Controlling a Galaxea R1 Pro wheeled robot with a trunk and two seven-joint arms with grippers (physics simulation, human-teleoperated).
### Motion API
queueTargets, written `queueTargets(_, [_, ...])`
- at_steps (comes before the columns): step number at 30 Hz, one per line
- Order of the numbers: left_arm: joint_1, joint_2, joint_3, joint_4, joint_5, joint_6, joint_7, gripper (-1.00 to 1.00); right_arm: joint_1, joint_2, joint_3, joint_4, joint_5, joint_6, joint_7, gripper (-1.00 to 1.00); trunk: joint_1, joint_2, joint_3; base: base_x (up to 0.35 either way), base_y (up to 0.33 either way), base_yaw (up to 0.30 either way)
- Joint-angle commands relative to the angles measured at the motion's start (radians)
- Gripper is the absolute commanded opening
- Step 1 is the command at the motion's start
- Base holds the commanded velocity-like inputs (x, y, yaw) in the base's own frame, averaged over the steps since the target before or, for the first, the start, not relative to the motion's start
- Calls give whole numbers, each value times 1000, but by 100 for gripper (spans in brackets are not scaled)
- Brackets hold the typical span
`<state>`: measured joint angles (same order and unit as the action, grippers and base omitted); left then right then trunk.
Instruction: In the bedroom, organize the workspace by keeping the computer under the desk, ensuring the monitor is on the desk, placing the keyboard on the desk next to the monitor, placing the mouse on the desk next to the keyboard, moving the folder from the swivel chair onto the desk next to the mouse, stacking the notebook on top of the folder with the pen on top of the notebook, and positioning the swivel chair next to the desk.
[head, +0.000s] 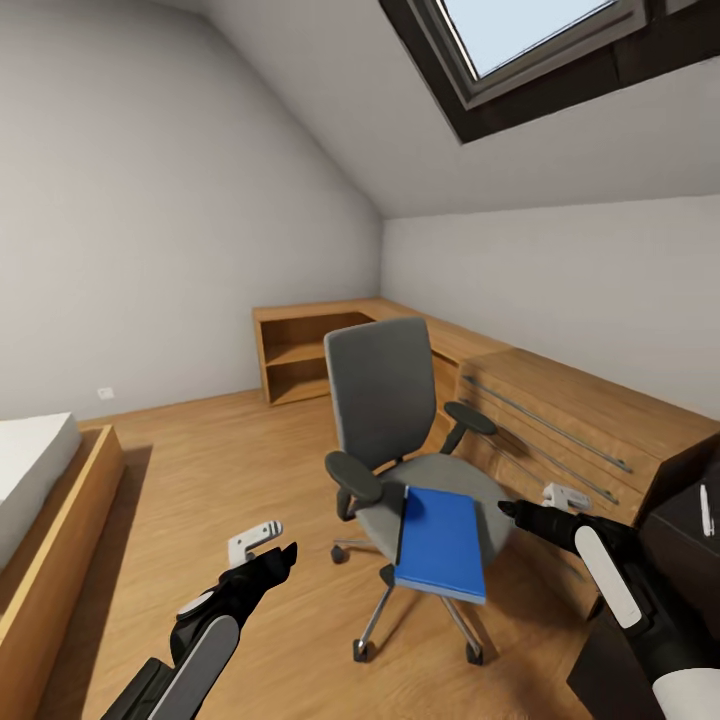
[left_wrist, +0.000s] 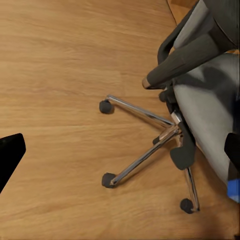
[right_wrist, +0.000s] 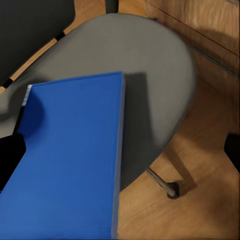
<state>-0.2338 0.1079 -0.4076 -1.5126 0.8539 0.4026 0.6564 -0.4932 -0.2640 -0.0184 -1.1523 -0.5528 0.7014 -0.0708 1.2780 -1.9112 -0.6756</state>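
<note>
Lying on the swivel chair (head: 400, 440) seat in the head view, the folder (head: 441, 543) overhangs the front edge; the right gripper (head: 512, 511) hovers beside it, grip state unclear. The left gripper (head: 275, 560) hangs over open floor (head: 220, 470), empty. Left wrist: chrome base (left_wrist: 150, 145), jaws spread. Right wrist: folder (right_wrist: 70, 160) close below, jaws wide, empty.

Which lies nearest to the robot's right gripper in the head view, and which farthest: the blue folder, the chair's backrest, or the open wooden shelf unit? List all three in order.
From the right gripper:
1. Blue folder, just beside it on the chair seat.
2. Chair backrest, rising behind the seat.
3. Open wooden shelf unit, against the far wall.
</note>
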Motion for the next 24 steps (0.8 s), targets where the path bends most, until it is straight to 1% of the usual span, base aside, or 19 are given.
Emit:
queueTargets(1, [-1, 1, -2, -1, 7, 1, 8, 100, -1, 0, 0, -1, -10, 4, -7, 100, 0, -1, -1, 0, 193, -298])
queueTargets(9, [-1, 1, -2, -1, 7, 0, 8, 100, -1, -1, 0, -1, -10, 4, -7, 100, 0, -1, -1, -2, 268, -298])
queueTargets(15, [-1, 1, -1, -1, 11, 0, 9, 100, -1, -1, 0, 0, -10, 4, -7, 100, 0, -1, -1, -74, 284, -298])
queueTargets(24, [-1, 2, 1, -1, 13, 1, 9, 100, -1, 0, 0, 2, -10, 4, -7, 100, 0, -1, -1, -15, 42, -298])
